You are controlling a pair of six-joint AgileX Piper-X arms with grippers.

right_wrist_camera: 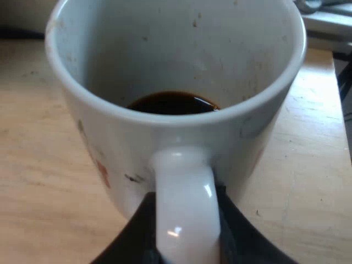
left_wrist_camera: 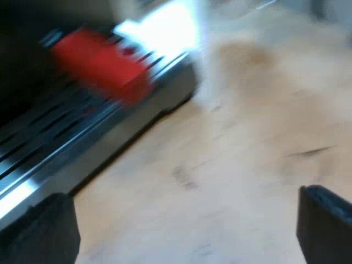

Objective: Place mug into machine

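A white mug (right_wrist_camera: pixel 137 148) with dark coffee (right_wrist_camera: pixel 173 103) in its bottom stands upright over the wooden table. My right gripper (right_wrist_camera: pixel 184 242) is shut on the mug's handle (right_wrist_camera: pixel 184 203), one black finger on each side of it. My left gripper (left_wrist_camera: pixel 187 231) is open over bare wood, its two black fingers wide apart and holding nothing. Just beyond it lies the machine's slotted metal drip tray (left_wrist_camera: pixel 66 148), and above that tray sticks out the red end of the holder's handle (left_wrist_camera: pixel 102 63).
Light wooden table (left_wrist_camera: pixel 247 126) stretches away from the drip tray's edge. Around the mug, more of the wooden table (right_wrist_camera: pixel 38 165) shows, with a pale metal object (right_wrist_camera: pixel 330 19) at its far edge.
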